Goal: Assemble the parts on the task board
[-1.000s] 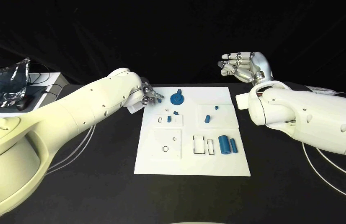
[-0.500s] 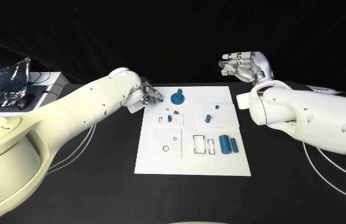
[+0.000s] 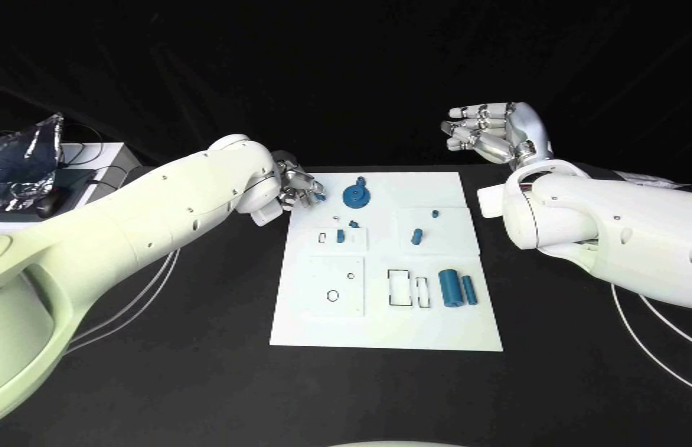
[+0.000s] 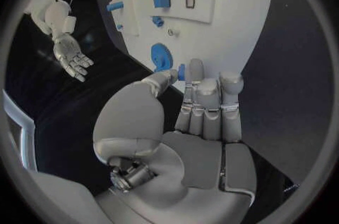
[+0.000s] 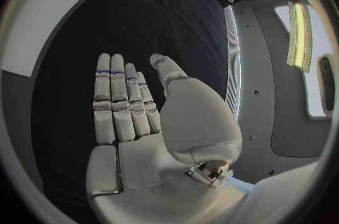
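Left hand (image 3: 297, 189) at the task board's (image 3: 325, 332) far left corner, fingers closed on a small blue part — nearest other part the blue round disc (image 3: 356, 198).

The disc lies flat on the board's far edge, a small knob at its rim; it looks rigid, light, probably smooth plastic — best pinched across the rim or by the knob. Right hand (image 3: 490, 131) is raised well apart beyond the board, part open, holding nothing.

No legible text, labels or numbers anywhere.
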Robot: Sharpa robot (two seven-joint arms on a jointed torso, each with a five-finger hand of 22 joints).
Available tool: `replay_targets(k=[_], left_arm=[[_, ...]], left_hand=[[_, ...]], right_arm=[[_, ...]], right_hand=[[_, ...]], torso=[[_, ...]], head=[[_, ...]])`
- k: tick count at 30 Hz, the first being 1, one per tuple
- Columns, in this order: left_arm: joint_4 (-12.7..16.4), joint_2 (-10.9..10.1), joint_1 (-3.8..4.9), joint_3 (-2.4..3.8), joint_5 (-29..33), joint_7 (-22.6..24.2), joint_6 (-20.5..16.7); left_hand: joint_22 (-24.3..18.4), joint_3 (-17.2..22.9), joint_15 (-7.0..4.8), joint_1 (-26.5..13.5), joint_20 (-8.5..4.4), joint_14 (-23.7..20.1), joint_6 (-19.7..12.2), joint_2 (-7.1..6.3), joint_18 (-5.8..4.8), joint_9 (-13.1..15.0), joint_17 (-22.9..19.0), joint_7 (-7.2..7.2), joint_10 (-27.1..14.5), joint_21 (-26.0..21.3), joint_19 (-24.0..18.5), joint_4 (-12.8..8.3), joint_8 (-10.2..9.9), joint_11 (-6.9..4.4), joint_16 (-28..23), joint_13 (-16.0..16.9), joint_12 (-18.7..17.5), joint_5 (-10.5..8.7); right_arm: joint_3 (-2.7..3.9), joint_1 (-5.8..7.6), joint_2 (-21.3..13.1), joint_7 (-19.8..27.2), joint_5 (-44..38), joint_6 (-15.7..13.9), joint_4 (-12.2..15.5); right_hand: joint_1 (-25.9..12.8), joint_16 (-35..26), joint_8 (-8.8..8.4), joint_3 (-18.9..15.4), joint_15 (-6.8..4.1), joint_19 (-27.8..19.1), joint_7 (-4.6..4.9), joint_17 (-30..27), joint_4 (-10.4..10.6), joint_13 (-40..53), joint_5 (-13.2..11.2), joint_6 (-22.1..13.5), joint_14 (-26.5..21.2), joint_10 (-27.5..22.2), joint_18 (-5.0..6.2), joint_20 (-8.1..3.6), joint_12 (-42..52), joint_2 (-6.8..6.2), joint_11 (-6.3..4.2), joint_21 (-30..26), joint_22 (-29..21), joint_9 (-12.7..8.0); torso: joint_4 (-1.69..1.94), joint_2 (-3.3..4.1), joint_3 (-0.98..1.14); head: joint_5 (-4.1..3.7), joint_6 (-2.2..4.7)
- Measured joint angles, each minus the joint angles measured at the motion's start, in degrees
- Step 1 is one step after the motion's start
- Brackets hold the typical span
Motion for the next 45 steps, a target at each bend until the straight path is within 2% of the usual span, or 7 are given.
replay_targets(k=[9,14,17,21,26,33,45], left_arm=[[10.30,-7.22,-0.01,0.03,3.05,0.03,-2.90],[15.86,-10.50,-0.06,0.01,3.86,-0.14,-4.10],[18.86,-12.20,-0.28,-0.24,4.04,-0.35,-4.91],[21.97,-13.71,-0.86,-0.79,3.89,-1.05,-6.09],[24.51,-14.33,-1.20,-2.43,3.22,-2.26,-7.72],[25.40,-14.00,-2.01,-3.78,1.76,-3.38,-9.34],[25.29,-12.85,-3.77,-4.87,-1.34,-3.86,-10.28]], left_hand=[[0.00,-0.54,-1.19,-1.41,-1.96,3.03,3.69,-2.65,-0.88,-0.41,8.27,-1.26,3.54,4.52,3.22,-0.54,-0.43,-0.74,2.87,-1.22,-0.44,10.37],[-0.01,-1.65,-1.31,-1.71,-2.47,3.54,5.31,-2.94,-1.78,-0.89,11.26,-1.64,4.66,6.11,4.13,-1.65,-1.95,-0.82,3.27,-1.48,-1.44,13.23],[-0.01,-1.80,-1.62,-2.21,-2.67,3.85,5.81,-3.06,-1.78,-0.72,12.37,-1.72,4.68,6.49,4.33,-1.80,-2.45,-0.83,2.90,-1.25,-1.44,13.49],[-0.01,-1.80,-1.41,-2.57,-2.67,4.06,6.12,-3.12,-1.79,-0.13,12.89,-1.83,5.01,6.49,4.33,-1.80,-2.73,-1.14,2.52,-0.94,-1.76,13.49],[-0.02,-1.80,-1.41,-2.57,-2.47,4.06,6.12,-3.12,-1.79,0.03,13.06,-1.83,5.01,6.49,4.53,-1.80,-2.74,-1.14,2.19,-0.77,-1.76,13.49],[-0.02,-1.80,-1.59,-2.66,-2.47,4.26,6.13,-3.21,-1.79,0.49,13.26,-1.82,5.10,6.49,4.53,-1.80,-2.76,-1.23,1.96,-0.57,-1.76,13.49],[-0.03,-1.80,-1.59,-2.85,-2.47,4.27,6.13,-3.40,-1.79,0.82,13.35,-1.81,5.19,6.49,4.53,-1.81,-2.77,-1.32,1.92,-0.44,-1.76,13.48]], right_arm=[[-0.01,-0.01,-0.56,-0.18,0.02,0.31,-0.26],[-0.05,-0.02,-0.80,-0.30,0.03,0.63,-0.73],[-0.10,-0.06,-0.81,-0.31,0.04,1.00,-1.33],[-0.16,-0.13,-0.59,0.18,0.23,1.78,-2.36],[-0.25,-0.21,0.29,1.38,0.89,3.37,-3.95],[-0.42,-0.54,1.26,2.54,1.66,5.30,-5.11],[-0.47,-0.73,1.28,3.02,2.06,6.95,-4.67]], right_hand=[[0.00,0.00,0.00,-0.32,0.21,-0.21,0.20,0.00,0.00,0.00,2.45,-0.20,-0.21,0.00,0.00,0.21,0.00,0.00,0.00,0.00,0.00,0.00],[0.00,0.00,0.00,-0.32,0.04,-0.33,0.20,-0.01,0.00,0.00,2.66,-0.20,-0.46,-0.21,0.00,0.33,0.00,0.00,0.21,0.00,-0.01,0.00],[0.00,0.00,0.00,-0.32,0.40,-1.18,0.20,-0.17,0.00,-0.08,2.66,-0.20,-1.49,-0.34,0.00,0.69,0.00,0.00,0.25,0.00,-0.14,0.04],[0.00,0.00,-0.34,-0.08,1.47,-5.72,0.22,-0.43,-0.24,-0.15,3.23,-0.22,-5.22,-2.42,-1.33,1.98,-0.54,0.00,0.87,-1.61,-0.26,-0.31],[0.00,0.00,-0.33,0.65,2.44,-10.95,0.23,-0.49,-0.97,-0.15,3.23,-0.66,-7.63,-3.26,-2.65,3.19,-0.54,0.00,1.27,-1.82,-0.13,-0.45],[0.00,0.00,-0.33,0.66,2.88,-12.20,0.62,-0.57,-1.45,-0.15,3.23,-3.08,-8.64,-4.19,-2.66,3.80,-0.75,0.00,1.71,-1.55,-0.11,-0.62],[0.20,0.00,-0.62,-1.59,3.89,-14.35,1.13,-0.61,-2.86,-0.14,3.23,-9.32,-11.89,-7.22,-2.65,4.70,-0.75,0.72,2.66,-1.56,-0.20,-0.96]], torso=[[0.62,-0.93,-0.32],[0.93,-1.55,-0.57],[1.07,-1.94,-0.71],[1.16,-2.34,-0.88],[1.22,-2.76,-1.00],[1.22,-2.90,-1.05],[1.26,-2.55,-0.97]], head=[[0.16,-0.66],[0.27,-1.16],[0.29,-1.44],[0.31,-1.80],[0.59,-2.13],[0.71,-2.24],[0.47,-2.47]])
